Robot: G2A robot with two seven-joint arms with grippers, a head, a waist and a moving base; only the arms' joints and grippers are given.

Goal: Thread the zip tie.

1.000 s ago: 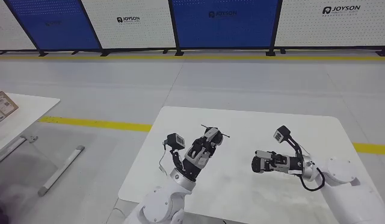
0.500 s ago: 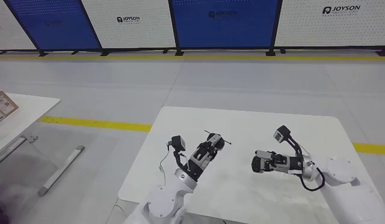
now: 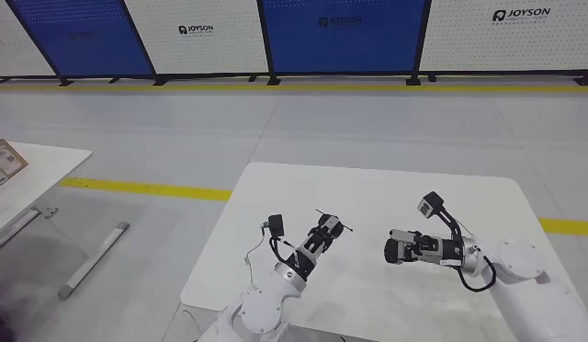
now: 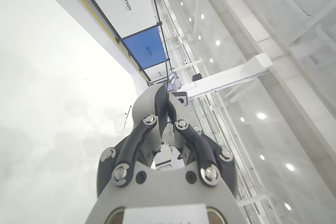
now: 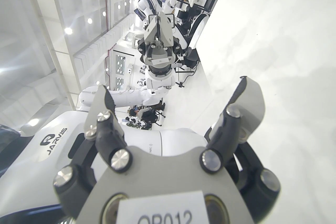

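Zip tie (image 4: 157,15): thin straight black strap, lower centre of the top view.
Left gripper (image 3: 328,227): ribbed black pads (image 4: 161,101) pinched together on the strap.
Right gripper (image 3: 390,248): lower right; grey metal fingers (image 5: 249,99) spread wide, holding nothing.
Table (image 3: 413,190): smooth, white.

Thin zip tie (image 4: 164,46), apparently, between 2 pads (image 4: 160,104) of the left gripper (image 4: 166,101)

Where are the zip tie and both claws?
zip tie (image 4: 163,43), left wrist view, mid black strap.
left gripper (image 4: 164,100), left wrist view, between shut fingertips.
right gripper (image 5: 174,87), right wrist view, between open fingertips.
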